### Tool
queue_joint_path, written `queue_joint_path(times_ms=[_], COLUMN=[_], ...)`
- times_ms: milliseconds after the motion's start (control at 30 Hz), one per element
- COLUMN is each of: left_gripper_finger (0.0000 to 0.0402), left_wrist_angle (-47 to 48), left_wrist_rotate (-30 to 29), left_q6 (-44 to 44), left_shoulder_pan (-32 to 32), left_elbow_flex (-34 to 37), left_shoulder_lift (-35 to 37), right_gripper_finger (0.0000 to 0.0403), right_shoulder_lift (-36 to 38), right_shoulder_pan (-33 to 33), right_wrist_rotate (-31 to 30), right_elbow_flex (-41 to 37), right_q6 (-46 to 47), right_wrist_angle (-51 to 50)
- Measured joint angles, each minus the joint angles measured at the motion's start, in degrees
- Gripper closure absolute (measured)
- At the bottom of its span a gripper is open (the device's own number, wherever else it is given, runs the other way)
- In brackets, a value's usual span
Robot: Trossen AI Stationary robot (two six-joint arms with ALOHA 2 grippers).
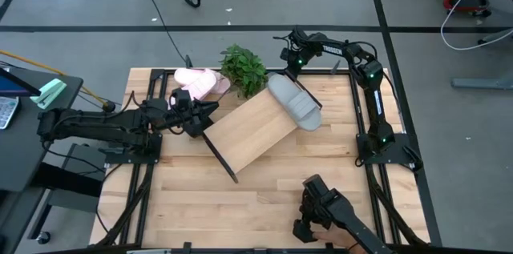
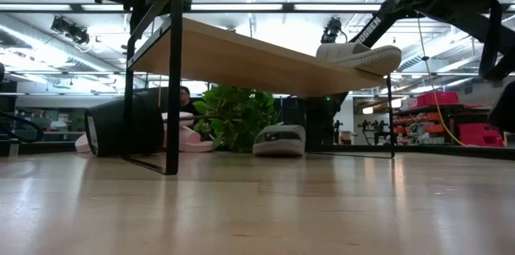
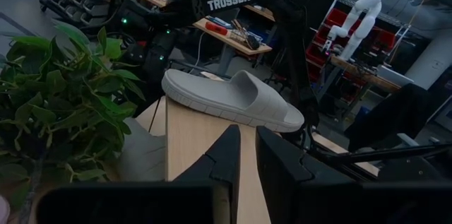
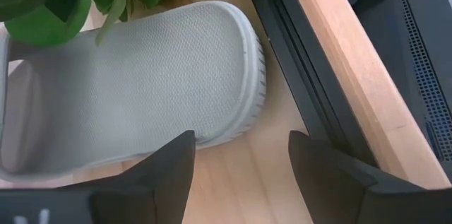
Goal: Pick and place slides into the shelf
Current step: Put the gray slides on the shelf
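The shelf (image 1: 248,130) stands askew mid-table, its board slanting down toward the right in the low view. One grey slide (image 1: 298,106) lies sole-down on the board's far right end (image 3: 233,100). A second grey slide (image 2: 279,138) rests on the tabletop below; in the right wrist view its end (image 4: 212,75) lies just ahead of my open right gripper (image 4: 240,174), which touches nothing. Two pink slides (image 1: 199,83) lie on the table at the far left. My left gripper (image 1: 202,119) is at the shelf's left corner, its fingers nearly together (image 3: 248,160). My left gripper comes level from the table's left and meets the shelf at its high left corner (image 1: 210,123). The fingers (image 3: 226,160) hide the place of contact, so the part between them cannot be told. The shelf's legs stand on the table.
A green plant (image 1: 243,68) lies tipped over at the far edge between the pink slides and the grey ones, its leaves over the lower grey slide. Black rails run along the table's far and side edges. Another dark arm (image 1: 325,210) reaches in at the near right.
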State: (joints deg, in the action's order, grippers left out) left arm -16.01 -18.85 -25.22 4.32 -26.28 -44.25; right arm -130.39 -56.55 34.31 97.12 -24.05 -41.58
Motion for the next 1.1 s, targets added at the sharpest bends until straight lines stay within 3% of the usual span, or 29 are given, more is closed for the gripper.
queue_joint_path(times_ms=[433, 800, 1100], left_gripper_finger=[0.0349, 0.0349, 0.0349], left_wrist_angle=[0.5, 0.5, 0.5], left_wrist_rotate=[0.0, 0.0, 0.0], left_q6=[0.0, -0.1, 0.2], left_shoulder_pan=[0.0, 0.0, 0.0], left_elbow_flex=[0.0, 0.0, 0.0], left_shoulder_lift=[0.0, 0.0, 0.0], right_gripper_finger=[0.0165, 0.0165, 0.0165], right_shoulder_lift=[1.0, 1.0, 1.0], right_shoulder_pan=[-0.8, -0.5, 1.0], right_wrist_rotate=[-0.5, -2.4, -1.8], right_elbow_flex=[0.0, 0.2, 0.2], right_q6=[0.6, 3.4, -0.4], right_wrist_angle=[1.0, 7.5, 5.8])
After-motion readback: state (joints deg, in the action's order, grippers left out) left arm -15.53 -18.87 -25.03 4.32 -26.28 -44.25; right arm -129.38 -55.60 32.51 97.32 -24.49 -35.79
